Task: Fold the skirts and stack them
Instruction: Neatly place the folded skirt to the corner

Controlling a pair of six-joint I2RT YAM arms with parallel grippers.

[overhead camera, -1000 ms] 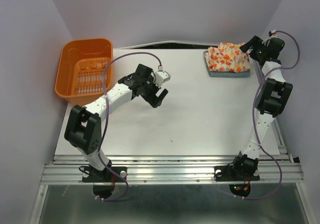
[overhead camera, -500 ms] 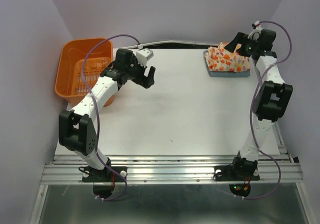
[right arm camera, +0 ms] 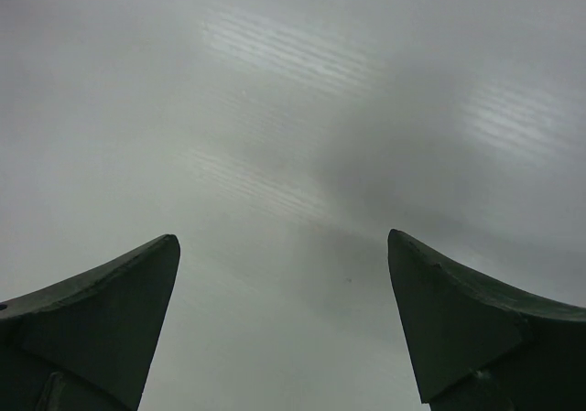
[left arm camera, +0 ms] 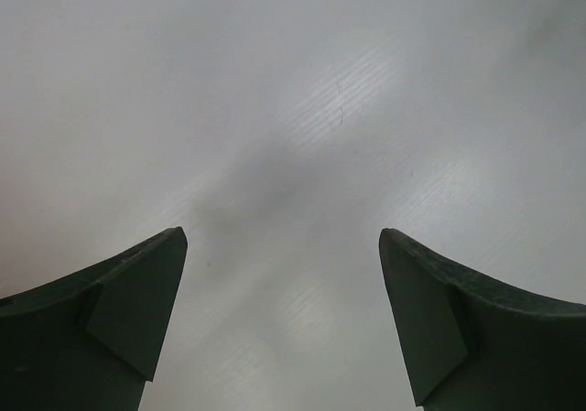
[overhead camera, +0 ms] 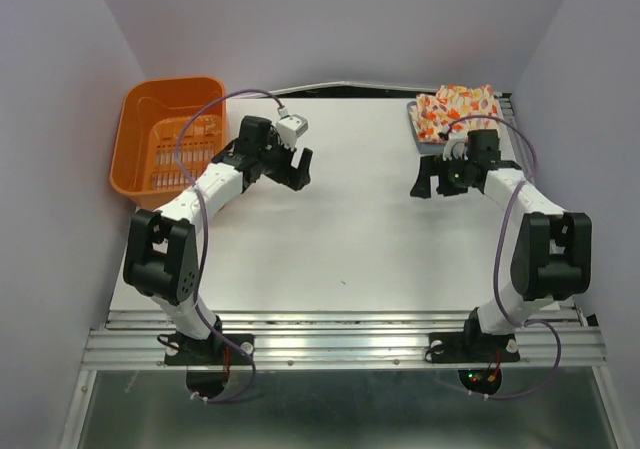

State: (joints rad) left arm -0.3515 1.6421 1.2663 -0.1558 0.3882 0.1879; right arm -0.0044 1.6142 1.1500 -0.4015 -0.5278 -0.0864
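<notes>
Left claw (overhead camera: 298, 173) and right claw (overhead camera: 433, 184) hover spread and empty, nearer me than the stacked skirts (overhead camera: 457, 103), seemingly because folding's finished.

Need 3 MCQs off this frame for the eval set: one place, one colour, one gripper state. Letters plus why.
1. Where does the floral skirt lie?
A. far right corner of the table
B. near left corner
C. centre

2. What colour is the plastic basket?
A. blue
B. orange
C. white

3. How do the left gripper and right gripper stand?
A. both shut on cloth
B. left open, right shut
C. both open, empty

Answers:
1 A, the top view shows it at the far right corner, beyond the right gripper.
2 B, its walls are orange.
3 C, each wrist view shows spread fingers with only bare table between.
</notes>
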